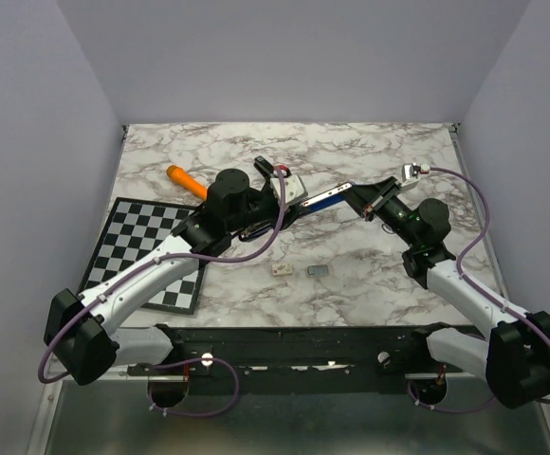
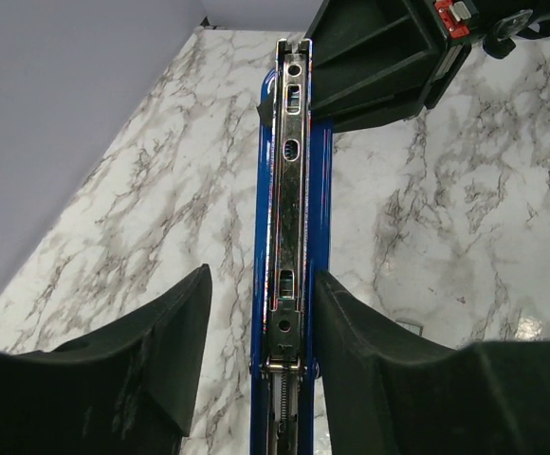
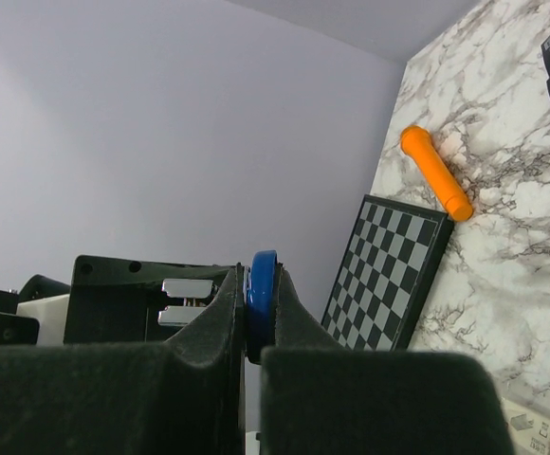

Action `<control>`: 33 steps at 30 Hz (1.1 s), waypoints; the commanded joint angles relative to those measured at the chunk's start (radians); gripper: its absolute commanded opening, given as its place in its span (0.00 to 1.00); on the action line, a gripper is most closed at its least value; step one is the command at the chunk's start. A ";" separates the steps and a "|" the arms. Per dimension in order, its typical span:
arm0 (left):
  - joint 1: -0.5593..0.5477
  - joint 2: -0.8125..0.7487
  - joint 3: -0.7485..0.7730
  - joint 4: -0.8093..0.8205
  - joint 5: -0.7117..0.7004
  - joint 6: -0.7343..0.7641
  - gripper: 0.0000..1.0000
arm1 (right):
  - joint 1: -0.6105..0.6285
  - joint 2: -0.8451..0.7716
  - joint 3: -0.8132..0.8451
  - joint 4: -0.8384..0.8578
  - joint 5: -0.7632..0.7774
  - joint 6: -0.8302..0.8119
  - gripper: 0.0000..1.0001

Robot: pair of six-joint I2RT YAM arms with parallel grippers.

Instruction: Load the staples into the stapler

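Pale lavender walls point(image 1: 284, 57) enclose a marble-pattern worktop point(image 1: 370, 289) on three sides. A checkerboard point(image 1: 142, 246) lies at the 9 o'clock edge. An orange cylinder point(image 1: 186, 182) rests just beyond the board's far corner, at 10 o'clock.

The stapler point(image 1: 330, 197) is near the worktop centre, spanning between the two arms. Its blue body is opened out, and the left wrist view shows the bare metal magazine channel running its length. It is lifted off the worktop.

Right hand point(image 3: 259, 284): fingers together, clamped on the stapler's blue edge at its 3 o'clock end. The fingers hide the rest of the stapler in the right wrist view.

Left hand point(image 2: 263, 277): fingers apart, straddling the stapler's middle. A strip of marble shows between one finger point(image 2: 161, 351) and the blue body. The other finger stands at the body's edge, and contact there cannot be confirmed. In the top view, the left wrist covers this part of the stapler.

The staples point(image 1: 318, 271) lie flat on the worktop at 6 o'clock from the stapler, apart from both hands. A small whitish cardboard box point(image 1: 282, 269) sits just beside them at their 9 o'clock. The right wrist view cuts the box off at the frame's lower corner.
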 commanded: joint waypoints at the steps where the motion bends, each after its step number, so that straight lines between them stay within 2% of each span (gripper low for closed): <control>1: -0.001 0.019 0.037 -0.009 0.057 0.007 0.52 | -0.003 -0.018 -0.003 0.095 -0.015 0.029 0.01; 3: 0.001 0.024 0.042 -0.014 0.067 0.002 0.49 | -0.003 -0.019 -0.003 0.097 -0.014 0.031 0.01; 9: 0.001 0.040 0.048 -0.022 0.076 -0.015 0.46 | -0.002 -0.010 -0.003 0.106 -0.017 0.037 0.01; 16: 0.001 0.054 0.056 -0.034 0.067 -0.020 0.38 | -0.002 -0.001 -0.001 0.120 -0.024 0.043 0.01; 19: 0.001 0.060 0.060 -0.036 0.064 -0.023 0.29 | -0.002 0.005 -0.001 0.126 -0.032 0.046 0.01; 20: -0.001 0.063 0.063 -0.037 0.060 -0.023 0.21 | -0.003 0.008 -0.001 0.126 -0.034 0.048 0.01; 22: 0.001 0.065 0.062 -0.040 0.059 -0.023 0.12 | -0.003 0.008 -0.007 0.126 -0.035 0.049 0.01; 23: 0.001 0.065 0.057 -0.039 0.054 -0.026 0.03 | -0.002 0.008 -0.010 0.126 -0.035 0.048 0.01; 24: 0.001 0.063 0.053 -0.037 0.039 -0.026 0.00 | -0.002 0.007 -0.013 0.125 -0.037 0.048 0.01; 27: 0.007 0.057 0.039 -0.032 0.024 -0.033 0.00 | -0.002 0.002 -0.032 0.114 -0.032 0.042 0.02; 33: 0.065 0.042 0.010 -0.026 0.019 -0.069 0.00 | -0.003 -0.041 -0.081 0.071 0.009 0.014 0.24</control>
